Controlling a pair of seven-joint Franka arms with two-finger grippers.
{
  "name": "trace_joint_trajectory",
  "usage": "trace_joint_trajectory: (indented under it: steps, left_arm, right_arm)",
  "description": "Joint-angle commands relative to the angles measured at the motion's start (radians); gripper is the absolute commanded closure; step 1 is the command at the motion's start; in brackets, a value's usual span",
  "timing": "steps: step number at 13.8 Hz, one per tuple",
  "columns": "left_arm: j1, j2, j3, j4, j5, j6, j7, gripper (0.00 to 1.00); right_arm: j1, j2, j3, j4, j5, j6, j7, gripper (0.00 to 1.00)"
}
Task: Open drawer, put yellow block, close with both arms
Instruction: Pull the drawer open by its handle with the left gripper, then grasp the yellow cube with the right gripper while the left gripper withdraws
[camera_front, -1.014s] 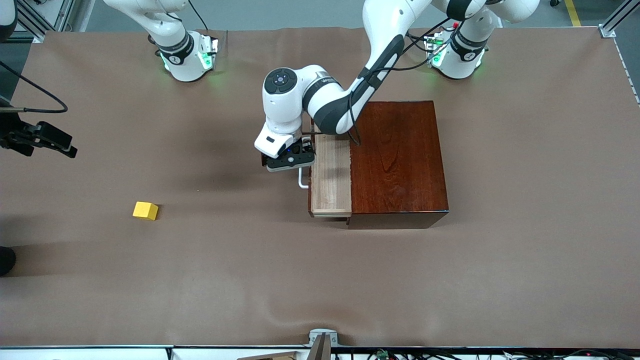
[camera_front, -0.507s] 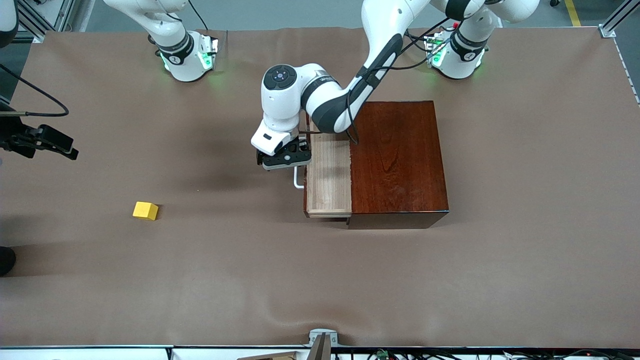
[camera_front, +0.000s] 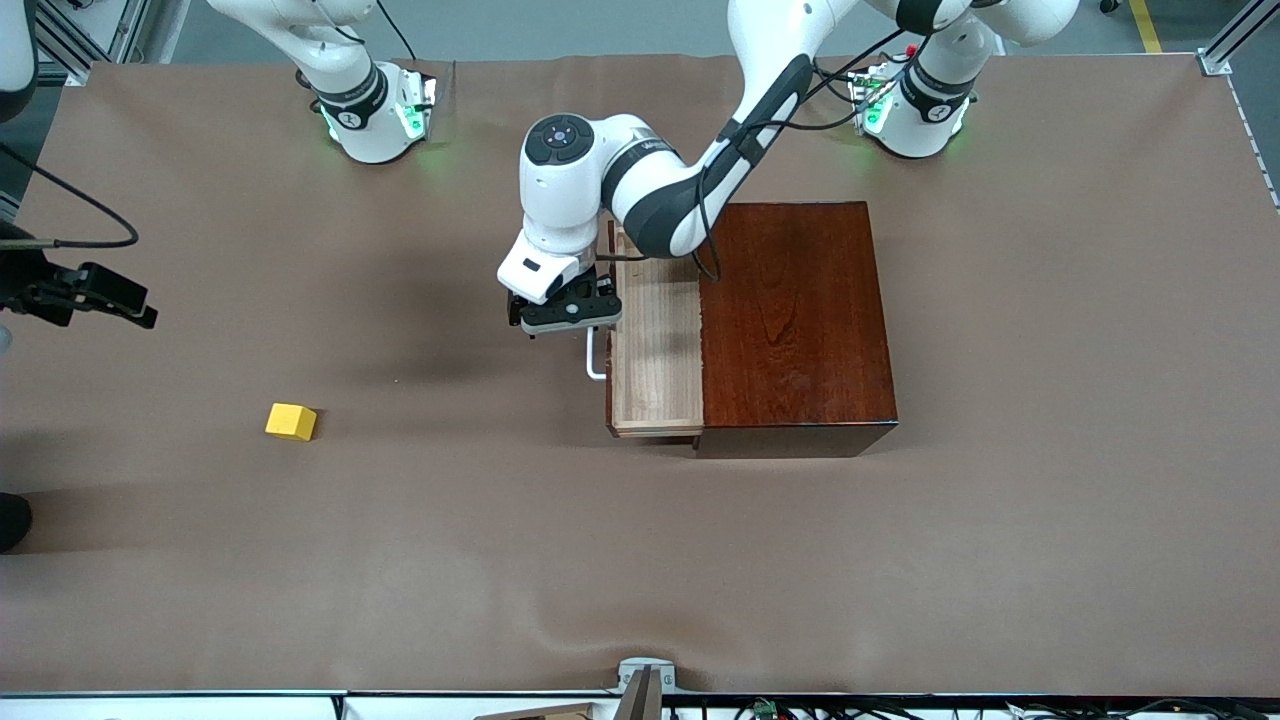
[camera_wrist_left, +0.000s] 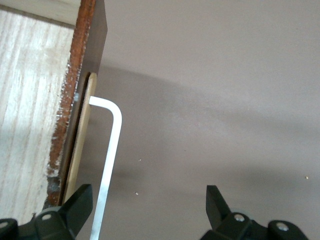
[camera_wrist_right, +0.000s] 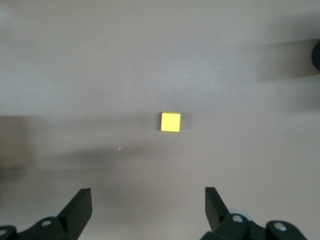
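The drawer (camera_front: 660, 350) stands partly pulled out of the dark red-brown box (camera_front: 800, 310), its pale wood tray bare. My left gripper (camera_front: 565, 318) is at the drawer's front, open. In the left wrist view the white handle (camera_wrist_left: 110, 160) runs between the wide-apart fingers, close to one fingertip (camera_wrist_left: 80, 202) of the left gripper (camera_wrist_left: 147, 205). The yellow block (camera_front: 291, 421) lies on the table toward the right arm's end. My right gripper (camera_front: 125, 305) hangs open in the air at that end; in the right wrist view the yellow block (camera_wrist_right: 170, 122) lies below the right gripper (camera_wrist_right: 147, 200).
Brown paper covers the table (camera_front: 640, 560). Both green-lit arm bases (camera_front: 375, 120) (camera_front: 915, 115) stand along the edge farthest from the front camera. A small metal bracket (camera_front: 645, 675) sits at the nearest edge.
The drawer has slid a little farther out of the box toward the right arm's end, and the left gripper moved with it. The right gripper has shifted slightly.
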Motion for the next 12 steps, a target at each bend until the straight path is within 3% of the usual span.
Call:
trace_joint_trajectory:
  steps: [1, 5, 9, 12]
  left_arm:
    - [-0.005, -0.052, 0.009, 0.004, -0.003, -0.06, -0.006, 0.0]
    - [0.07, -0.15, 0.009, 0.0, -0.003, -0.116, -0.003, 0.0]
    - [0.2, -0.221, 0.009, -0.011, -0.003, -0.251, 0.055, 0.0]
    - [0.301, -0.258, 0.008, -0.012, -0.003, -0.337, 0.104, 0.0]
  right_arm:
    - [-0.038, 0.016, 0.007, 0.003, -0.005, 0.01, -0.051, 0.0]
    - [-0.041, 0.053, 0.005, -0.012, -0.014, 0.048, -0.053, 0.0]
    - [-0.046, 0.074, 0.005, -0.205, -0.016, 0.281, -0.054, 0.0]
    - [-0.052, 0.148, 0.005, -0.302, -0.014, 0.451, -0.053, 0.0]
